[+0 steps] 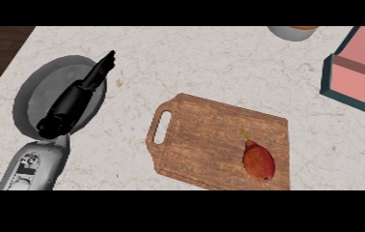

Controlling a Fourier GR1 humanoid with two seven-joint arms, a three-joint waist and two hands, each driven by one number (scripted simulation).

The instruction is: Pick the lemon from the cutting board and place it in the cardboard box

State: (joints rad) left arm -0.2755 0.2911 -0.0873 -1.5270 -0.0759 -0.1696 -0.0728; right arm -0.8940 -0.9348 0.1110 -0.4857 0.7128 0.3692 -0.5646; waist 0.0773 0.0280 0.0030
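You have the marble counter point(214, 62) spread under everything, and on it the wooden cutting board point(214, 144) lies well to the right of your left hand point(75, 105), its handle slot on the side nearest the fingers point(105, 64), while the box point(348, 66) with the teal wall and pink inside sits far beyond at the right edge. Your left hand hangs over a grey plate point(35, 91), fingers straight, close together, holding nothing; the fruit point(259, 161), reddish-orange rather than lemon yellow, rests untouched on the board's far end from those fingertips, and a small bowl point(291, 32) shows at the top edge.
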